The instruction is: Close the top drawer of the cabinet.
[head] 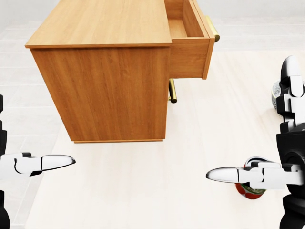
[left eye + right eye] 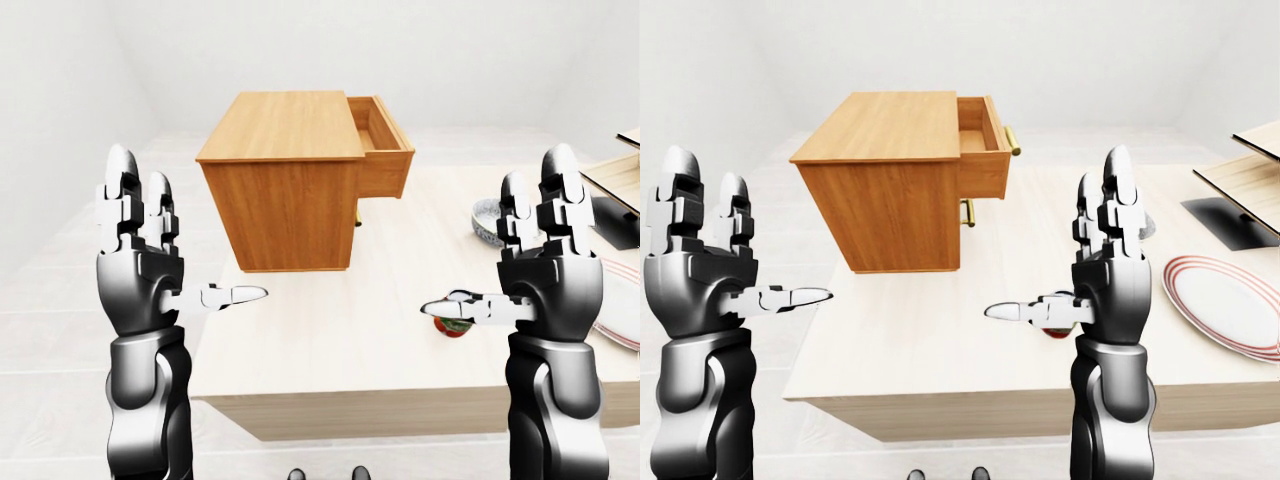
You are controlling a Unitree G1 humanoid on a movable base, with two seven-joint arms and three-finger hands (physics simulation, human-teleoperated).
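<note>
A wooden cabinet (image 1: 105, 90) stands on the pale table (image 1: 143, 191), at the upper left of the head view. Its top drawer (image 1: 190, 52) is pulled out to the right, showing a bare inside, with a brass handle (image 1: 213, 29) on its face. Below it the lower drawer's brass handle (image 1: 172, 91) sits flush against the cabinet. My left hand (image 2: 160, 260) and right hand (image 2: 530, 270) are both raised and open, fingers up and thumbs pointing inward. They hold nothing and hang well short of the cabinet.
A tomato sauce can (image 1: 251, 191) stands on the table just behind my right thumb. A patterned bowl (image 2: 490, 218) and a red-rimmed plate (image 2: 1225, 300) lie to the right. Wooden shelving (image 2: 1250, 180) rises at the far right. The table's left edge runs beside the cabinet.
</note>
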